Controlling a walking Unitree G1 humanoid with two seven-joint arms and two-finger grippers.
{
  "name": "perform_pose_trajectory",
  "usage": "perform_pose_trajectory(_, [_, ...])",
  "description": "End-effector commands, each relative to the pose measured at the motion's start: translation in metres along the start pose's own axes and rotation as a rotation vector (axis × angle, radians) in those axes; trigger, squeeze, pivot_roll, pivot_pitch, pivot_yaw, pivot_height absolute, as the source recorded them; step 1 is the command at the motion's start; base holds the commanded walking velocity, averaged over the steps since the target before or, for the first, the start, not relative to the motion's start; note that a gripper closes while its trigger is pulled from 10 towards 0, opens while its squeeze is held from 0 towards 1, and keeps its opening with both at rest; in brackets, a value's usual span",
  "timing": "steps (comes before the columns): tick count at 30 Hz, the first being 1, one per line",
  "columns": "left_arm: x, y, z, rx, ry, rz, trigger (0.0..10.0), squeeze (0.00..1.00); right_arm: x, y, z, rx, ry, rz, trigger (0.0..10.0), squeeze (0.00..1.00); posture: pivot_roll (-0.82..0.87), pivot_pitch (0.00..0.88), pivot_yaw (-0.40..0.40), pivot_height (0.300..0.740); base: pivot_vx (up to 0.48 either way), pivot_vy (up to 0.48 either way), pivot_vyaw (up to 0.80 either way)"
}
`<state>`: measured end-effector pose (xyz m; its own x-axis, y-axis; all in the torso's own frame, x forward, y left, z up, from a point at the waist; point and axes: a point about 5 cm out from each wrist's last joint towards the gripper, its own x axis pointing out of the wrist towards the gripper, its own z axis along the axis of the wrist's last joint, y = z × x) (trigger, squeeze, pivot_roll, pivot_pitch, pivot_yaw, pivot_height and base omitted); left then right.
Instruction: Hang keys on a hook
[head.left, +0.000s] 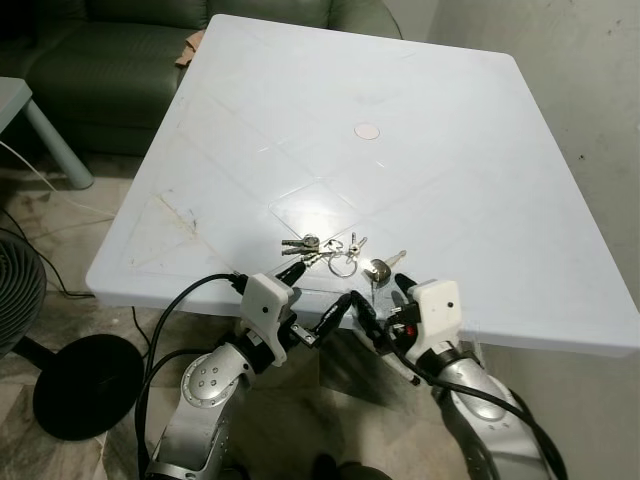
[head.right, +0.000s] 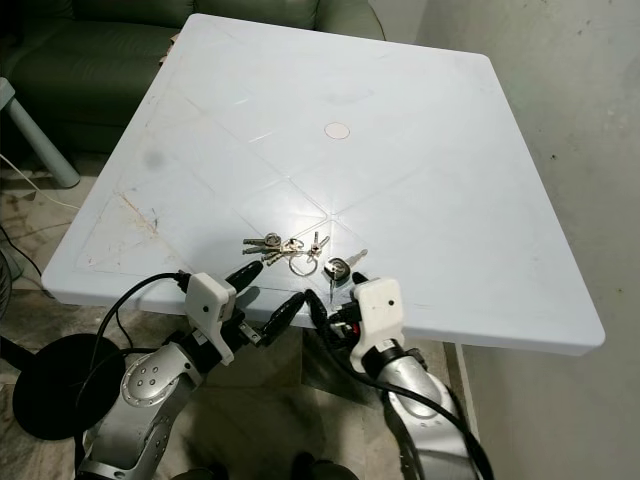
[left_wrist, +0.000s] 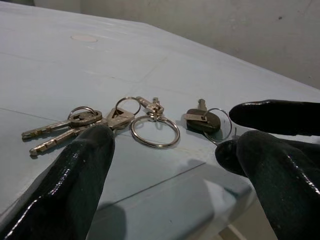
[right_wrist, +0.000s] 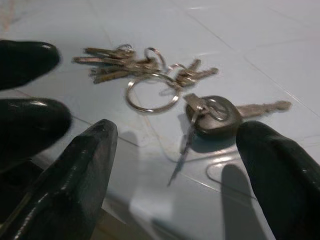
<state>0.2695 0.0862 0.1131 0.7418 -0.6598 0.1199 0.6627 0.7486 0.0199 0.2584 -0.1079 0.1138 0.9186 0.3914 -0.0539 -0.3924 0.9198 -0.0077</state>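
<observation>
Item: bunch of silver metal keys on rings w/ black-headed key (head.left: 335, 255), flat on white plastic table (head.left: 450, 150) nr front edge. Left gripper (head.left: 318, 297) & right gripper (head.left: 383, 303) flank it, fingers spread, empty; prob. lined up for pickup.

White table (head.left: 480, 150): bunch of keys (head.left: 335, 252) near front edge; small round disc (head.left: 368, 130) mid-table.

Sofa (head.left: 120, 60) cut by top edge of left eye view; only seat front and arm visible. Floor fan (head.left: 15, 300) cut at left edge. Key teeth (right_wrist: 105, 60) blurred in right wrist view. Small round mark (head.left: 368, 130) on table (head.left: 480, 180): nature unclear.
</observation>
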Motion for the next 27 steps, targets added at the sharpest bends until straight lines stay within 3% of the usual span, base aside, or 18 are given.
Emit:
perform_pose_trajectory(1, [-0.001,-0.001,0.000,-0.002,0.004,-0.001,10.0,0.00,-0.002,-0.001,0.000,-0.007,0.013,-0.029,6.4,0.00,-0.01,0.215,-0.091,0.740,0.000,0.000,0.00])
perform_pose_trajectory(3, [0.000,-0.001,0.000,-0.002,0.005,0.002,10.0,0.00,-0.001,0.001,0.000,-0.003,0.022,-0.052,2.9,0.00,-0.01,0.216,-0.092,0.740,0.000,0.000,0.00])
perform_pose_trajectory(4, [0.000,-0.001,0.000,-0.002,0.005,0.002,10.0,0.00,-0.001,0.001,0.000,-0.003,0.022,-0.052,2.9,0.00,-0.01,0.216,-0.092,0.740,0.000,0.000,0.00])
perform_pose_trajectory(5, [-0.001,-0.001,0.000,-0.001,0.005,0.004,10.0,0.00,-0.001,0.002,0.000,-0.001,0.021,-0.056,2.1,0.00,-0.01,0.216,-0.092,0.740,0.000,0.000,0.00])
perform_pose_trajectory(9, [-0.001,-0.001,0.000,0.000,0.005,0.008,10.0,0.00,0.000,0.002,-0.001,0.018,0.041,-0.080,1.7,0.00,0.00,0.218,-0.094,0.740,0.000,0.000,0.00])
perform_pose_trajectory(10, [-0.002,-0.001,0.000,0.001,0.006,0.009,10.0,0.00,0.000,0.003,-0.001,0.024,0.038,-0.084,1.3,0.00,0.00,0.218,-0.094,0.740,0.000,0.000,0.00])
perform_pose_trajectory(11, [-0.002,-0.001,0.000,0.003,0.005,0.012,10.0,0.00,0.000,0.002,0.003,0.030,0.016,-0.106,0.0,0.00,0.00,0.219,-0.096,0.740,0.000,0.000,0.00])
perform_pose_trajectory(27, [0.000,0.001,0.001,0.009,0.001,0.021,10.0,0.00,0.006,0.007,0.009,0.042,-0.005,-0.106,0.0,0.00,0.00,0.217,-0.099,0.740,0.000,0.000,0.00])
